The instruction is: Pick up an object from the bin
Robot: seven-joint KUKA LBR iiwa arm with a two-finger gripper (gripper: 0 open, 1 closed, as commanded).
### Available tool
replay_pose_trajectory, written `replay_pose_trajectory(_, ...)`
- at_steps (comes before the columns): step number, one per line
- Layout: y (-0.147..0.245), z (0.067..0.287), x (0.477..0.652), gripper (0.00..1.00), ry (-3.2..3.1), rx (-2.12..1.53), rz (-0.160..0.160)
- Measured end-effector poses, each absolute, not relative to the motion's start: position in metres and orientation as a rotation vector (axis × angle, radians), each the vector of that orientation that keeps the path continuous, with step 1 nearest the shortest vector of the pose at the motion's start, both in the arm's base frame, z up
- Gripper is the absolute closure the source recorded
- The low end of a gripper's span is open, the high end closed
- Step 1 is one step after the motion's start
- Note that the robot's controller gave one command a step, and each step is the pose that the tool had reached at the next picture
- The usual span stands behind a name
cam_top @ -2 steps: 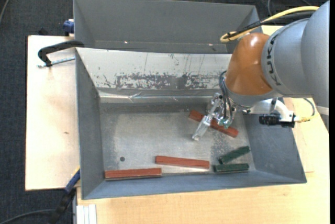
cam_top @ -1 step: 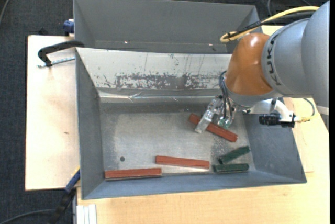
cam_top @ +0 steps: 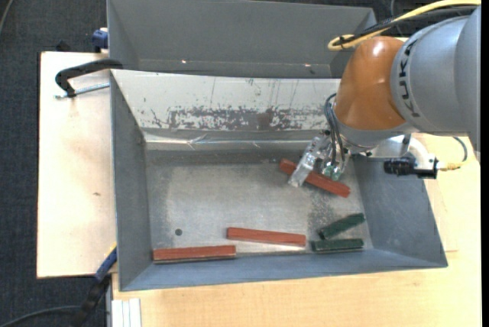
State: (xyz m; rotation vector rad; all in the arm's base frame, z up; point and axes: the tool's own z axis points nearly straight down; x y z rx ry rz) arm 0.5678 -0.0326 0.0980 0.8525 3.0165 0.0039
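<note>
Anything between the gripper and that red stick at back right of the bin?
Nothing visible. The gripper is right at the red stick, with no other piece over it. The green pieces and the other red sticks lie apart, nearer the front wall.

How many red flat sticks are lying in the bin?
3. One red stick lies at the back right, under the gripper, and is partly hidden by it. The second stick lies front centre, and the third stick front left.
</note>
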Motion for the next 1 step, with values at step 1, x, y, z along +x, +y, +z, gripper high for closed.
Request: replay_pose_trajectory(1,-0.0316,0.1670,0.5707,1.00,3.014,0.848,0.006)
